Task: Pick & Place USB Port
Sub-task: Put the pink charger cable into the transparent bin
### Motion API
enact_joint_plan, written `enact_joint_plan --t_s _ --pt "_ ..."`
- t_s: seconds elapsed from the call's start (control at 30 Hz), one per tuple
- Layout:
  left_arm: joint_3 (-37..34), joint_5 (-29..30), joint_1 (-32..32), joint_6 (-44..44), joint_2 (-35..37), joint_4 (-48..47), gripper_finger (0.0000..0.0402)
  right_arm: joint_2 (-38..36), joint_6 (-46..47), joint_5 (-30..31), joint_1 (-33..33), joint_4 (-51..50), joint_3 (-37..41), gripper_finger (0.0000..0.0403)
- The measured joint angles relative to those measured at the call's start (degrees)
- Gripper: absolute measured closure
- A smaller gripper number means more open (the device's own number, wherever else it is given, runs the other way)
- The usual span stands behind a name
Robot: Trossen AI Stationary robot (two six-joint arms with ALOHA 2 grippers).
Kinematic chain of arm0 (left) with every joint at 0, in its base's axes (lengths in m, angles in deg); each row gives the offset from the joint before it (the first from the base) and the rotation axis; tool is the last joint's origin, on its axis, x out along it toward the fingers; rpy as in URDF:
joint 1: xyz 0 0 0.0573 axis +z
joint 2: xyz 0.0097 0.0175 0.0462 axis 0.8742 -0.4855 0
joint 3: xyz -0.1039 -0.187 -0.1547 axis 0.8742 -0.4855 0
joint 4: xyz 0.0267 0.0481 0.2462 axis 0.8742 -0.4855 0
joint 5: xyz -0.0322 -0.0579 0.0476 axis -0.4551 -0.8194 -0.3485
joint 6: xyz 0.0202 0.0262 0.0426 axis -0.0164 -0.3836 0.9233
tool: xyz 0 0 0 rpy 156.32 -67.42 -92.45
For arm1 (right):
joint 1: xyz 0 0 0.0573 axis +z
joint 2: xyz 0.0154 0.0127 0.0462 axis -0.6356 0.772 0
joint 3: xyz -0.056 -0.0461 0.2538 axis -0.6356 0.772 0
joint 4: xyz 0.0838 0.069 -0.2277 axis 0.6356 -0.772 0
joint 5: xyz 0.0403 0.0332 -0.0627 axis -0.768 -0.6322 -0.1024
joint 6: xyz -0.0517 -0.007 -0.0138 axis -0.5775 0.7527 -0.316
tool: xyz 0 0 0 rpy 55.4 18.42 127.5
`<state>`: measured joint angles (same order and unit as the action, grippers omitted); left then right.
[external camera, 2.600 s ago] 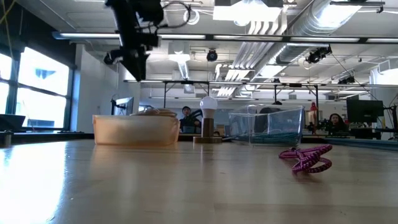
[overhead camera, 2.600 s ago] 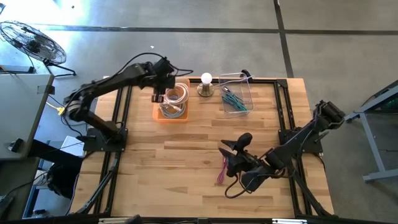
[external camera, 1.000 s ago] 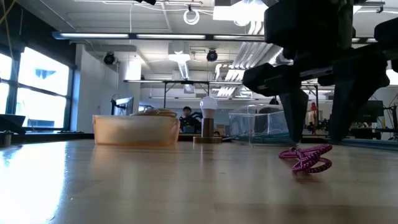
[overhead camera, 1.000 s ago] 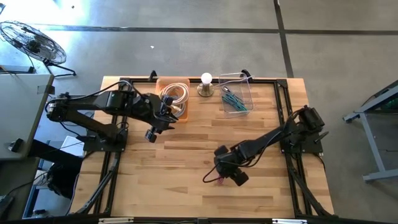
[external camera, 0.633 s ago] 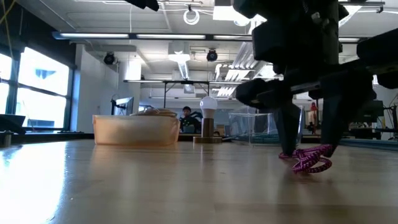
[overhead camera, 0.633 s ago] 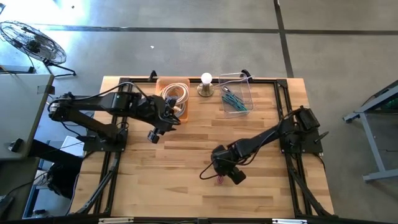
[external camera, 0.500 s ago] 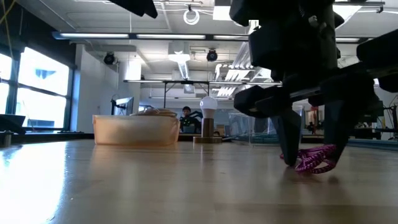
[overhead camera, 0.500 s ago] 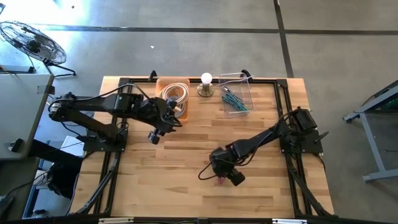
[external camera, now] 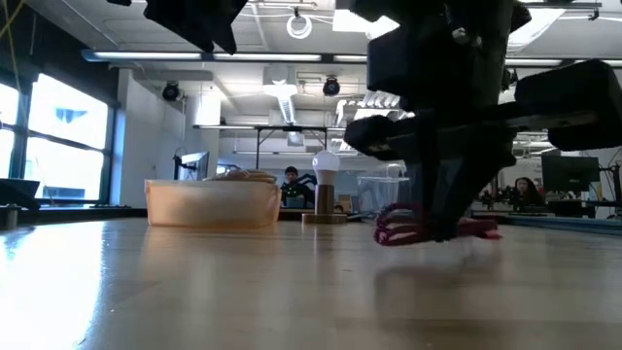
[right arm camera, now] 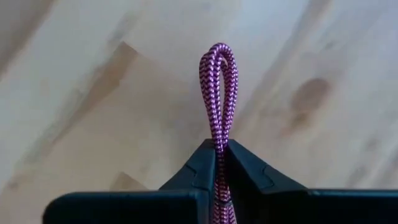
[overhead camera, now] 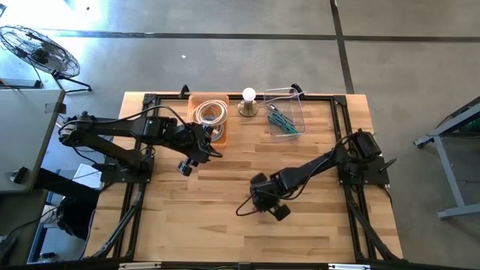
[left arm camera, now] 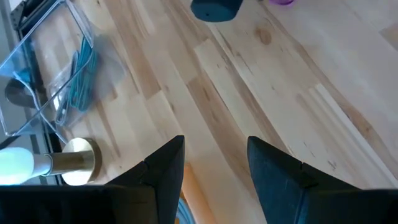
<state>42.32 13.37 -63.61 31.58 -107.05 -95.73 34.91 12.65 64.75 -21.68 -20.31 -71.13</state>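
A purple braided USB cable [right arm camera: 219,87], folded into a bundle, shows in the low view as loops [external camera: 400,226] sticking out on both sides of my right gripper [external camera: 442,219]. That gripper is shut on it at the table's middle right [overhead camera: 264,205]. In the high view the gripper hides the cable. My left gripper [overhead camera: 187,163] hangs open over bare wood, just near of the orange tray [overhead camera: 196,139]. Nothing is between its fingers [left arm camera: 214,165]. My right gripper pinches a folded loop of the purple cable [right arm camera: 219,142] between its two fingers, both strands side by side. The fingers point down from above, and the loop's bend [right arm camera: 219,53] sticks out past the fingertips. The bundle [external camera: 476,228] hangs roughly level just above the wood, over its shadow.
The orange tray at the back holds a coiled pale cable [overhead camera: 211,114]. A small lamp with a white bulb [overhead camera: 249,101] stands beside it, then a clear box [overhead camera: 294,109] with teal cables [left arm camera: 79,62]. Bare wood lies between the two arms.
My right gripper has come down over the purple cable, shut on it, and raised it a little off the table while shifting slightly toward the left edge. The cable, which lay on the wood, now hangs from the fingers.
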Motion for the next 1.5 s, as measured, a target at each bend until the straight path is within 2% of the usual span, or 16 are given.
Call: enact_joint_plan --t_s 0.07,0.17,0.3,0.37,0.47,0.53,0.67,0.87,0.97,1.23,1.5 --pt "0.0 -1.07 0.01 -0.01 0.02 0.25 0.0231 -0.24 -0.78 3.94 0.73 -2.2 -1.3 0.0385" --pt "0.0 -5.86 0.02 -0.96 0.18 1.37 0.0231 -1.47 -1.16 11.18 1.77 -7.45 -4.38 0.0394" --pt "0.18 -13.44 0.01 -3.9 2.29 1.43 0.0231 -4.28 1.34 24.96 3.04 -17.17 -9.55 0.0395" --pt "0.31 -15.41 0.0 -4.07 4.1 1.22 0.0231 -6.33 2.41 32.09 3.06 -22.54 -12.53 0.0395" --pt "0.44 -15.4 0.0 -4.07 7.5 1.41 0.0231 -10.57 7.02 42.25 1.75 -28.95 -16.43 0.0395" --pt "0.43 -13.08 0.0 -4.06 9.69 1.31 0.0231 -14.07 11.49 48.16 -0.5 -31.86 -18.17 0.0395" --pt "0.46 -7.33 0.0 -4.07 13.08 1.27 0.0231 -21.79 18.63 53.4 -7.27 -30.53 -18.6 0.0395" --pt "0.46 -4.72 0.0 -4.04 14.95 1.21 0.0231 -27.83 28.7 52.33 -20.07 -30.61 -18.59 0.0395" --pt "0.46 -4.82 0.0 -3.25 14.88 0.41 0.0231 -27.58 30.1 45.22 -26.0 -29.89 -18.53 0.0395" --pt "-2.12 -5.12 0.0 -1.73 15.08 0.59 0.0231 -19.21 28.65 27.96 -38.42 -29.75 -18.5 0.0395" --pt "-6.25 -9.15 0.0 -1.46 16.97 0.42 0.0231 -11.11 29.88 24.95 -44.93 -33.47 -18.44 0.0395"
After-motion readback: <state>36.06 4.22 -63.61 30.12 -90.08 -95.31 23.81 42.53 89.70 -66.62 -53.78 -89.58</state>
